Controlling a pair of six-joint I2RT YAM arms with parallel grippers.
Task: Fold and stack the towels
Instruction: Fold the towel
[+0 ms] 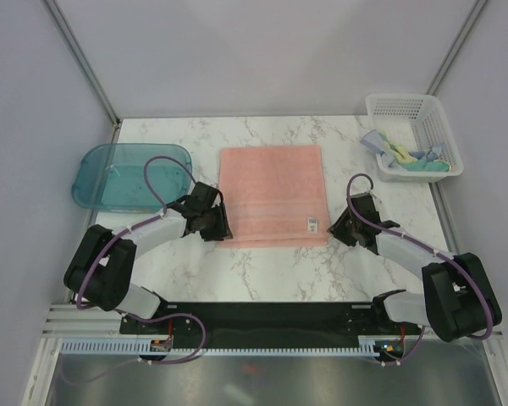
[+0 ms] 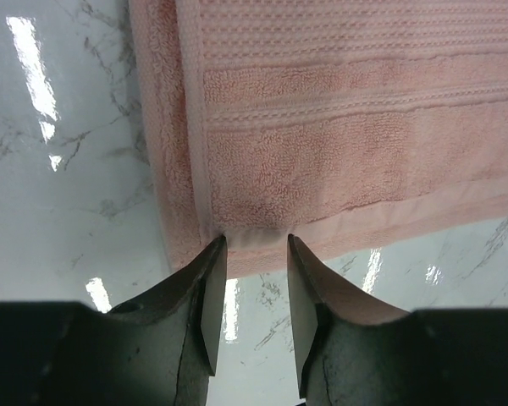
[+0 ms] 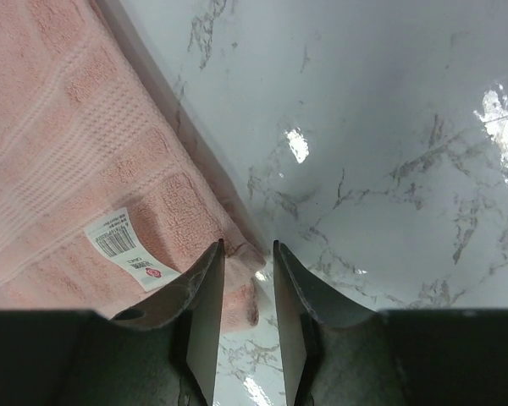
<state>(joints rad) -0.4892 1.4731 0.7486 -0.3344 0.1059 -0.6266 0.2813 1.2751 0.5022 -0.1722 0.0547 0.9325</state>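
A salmon-pink towel (image 1: 273,194) lies flat in the middle of the marble table, a small white tag (image 1: 311,224) at its near right corner. My left gripper (image 1: 216,224) is at the towel's near left corner. In the left wrist view the towel (image 2: 339,127) fills the top, and the left gripper (image 2: 256,238) stands open with the hem between its fingertips. My right gripper (image 1: 334,227) is at the near right corner. In the right wrist view the right gripper (image 3: 247,245) stands open around the towel's (image 3: 59,152) corner, beside the tag (image 3: 123,247). Light blue and pale yellow towels (image 1: 404,156) lie bunched in the basket.
A white mesh basket (image 1: 398,101) stands at the back right corner of the table. A translucent teal tray (image 1: 97,182) sits at the left, just beyond the left arm. Grey walls enclose the table on three sides.
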